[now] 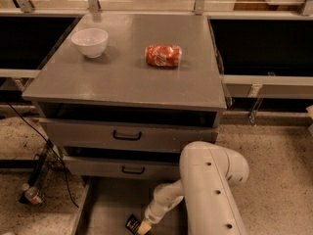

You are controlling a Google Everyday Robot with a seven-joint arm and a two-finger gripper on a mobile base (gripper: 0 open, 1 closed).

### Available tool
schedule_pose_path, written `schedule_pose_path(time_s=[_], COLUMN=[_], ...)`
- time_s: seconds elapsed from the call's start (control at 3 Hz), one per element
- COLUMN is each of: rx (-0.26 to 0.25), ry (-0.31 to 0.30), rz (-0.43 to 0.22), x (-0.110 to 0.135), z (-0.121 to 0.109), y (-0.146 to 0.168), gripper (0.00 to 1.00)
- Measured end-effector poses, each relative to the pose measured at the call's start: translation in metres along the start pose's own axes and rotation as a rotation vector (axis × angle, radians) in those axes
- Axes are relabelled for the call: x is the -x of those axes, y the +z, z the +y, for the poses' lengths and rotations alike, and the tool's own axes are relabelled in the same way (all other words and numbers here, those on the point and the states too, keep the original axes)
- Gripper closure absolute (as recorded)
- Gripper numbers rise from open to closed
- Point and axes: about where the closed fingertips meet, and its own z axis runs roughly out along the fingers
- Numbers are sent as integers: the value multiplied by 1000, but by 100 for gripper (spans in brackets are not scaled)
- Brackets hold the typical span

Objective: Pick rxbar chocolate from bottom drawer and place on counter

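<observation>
Speckled floor (274, 151) lies all around a grey cabinet, and you look down on it from above. The tabletop (127, 82) is flat and a bit shiny. At its far left a white bowl (90, 42) stands upright. A red can (163, 56) lies on its side near the middle, well apart from the bowl.

Under the tabletop you see two grey drawers with black handles, one above the other: the upper drawer (83, 132) and the middle drawer (95, 167). A dark gap shows above each one.

Below them the bottom drawer (105, 204) is pulled out toward you. Its floor is plain and grey.

The bar (132, 224) is in the bottom drawer. It is small and black, and it lies on the drawer floor at the very near edge of the view.

Your white arm (210, 190) comes in from the near right. It is thick at the top, then bends down and to the left into the bottom drawer. The jaws are at its tan tip, low in the drawer, right at the bar's right end. They look like they touch the bar. You cannot tell if the jaws are wide, narrow or holding it.

On the floor at the left, black cables (29, 126) run down to a small bottle (32, 195).
</observation>
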Motion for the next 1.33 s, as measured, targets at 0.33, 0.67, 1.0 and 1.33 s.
schedule_pose_path(time_s=[0.33,0.67,1.0,1.33], rx=[0,0,0,0], ry=[0,0,0,0], rz=[0,0,0,0], x=[0,0,0,0], z=[0,0,0,0], y=[0,0,0,0], gripper=[24,1,6,20])
